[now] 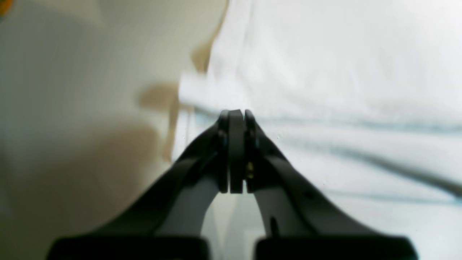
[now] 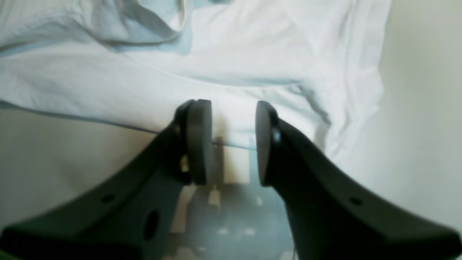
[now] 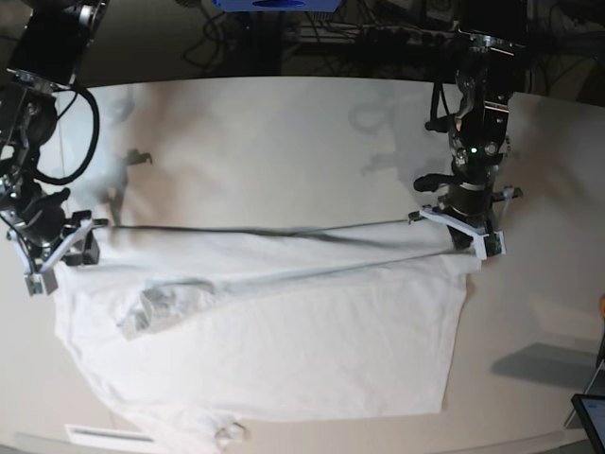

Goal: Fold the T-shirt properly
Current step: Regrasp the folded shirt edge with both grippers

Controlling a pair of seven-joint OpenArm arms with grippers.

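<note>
The white T-shirt lies spread across the near half of the off-white table, its far edge pulled into a straight line between my two arms. My left gripper is at the shirt's right corner. In the left wrist view it is shut, its tips pressed into a fold edge of the T-shirt. My right gripper is at the shirt's left corner. In the right wrist view its jaws stand apart, with the hem of the T-shirt running across the gap.
Cables and dark equipment line the far edge of the table. A tablet corner shows at the bottom right. One of the shirt's sleeves lies bunched near the left side.
</note>
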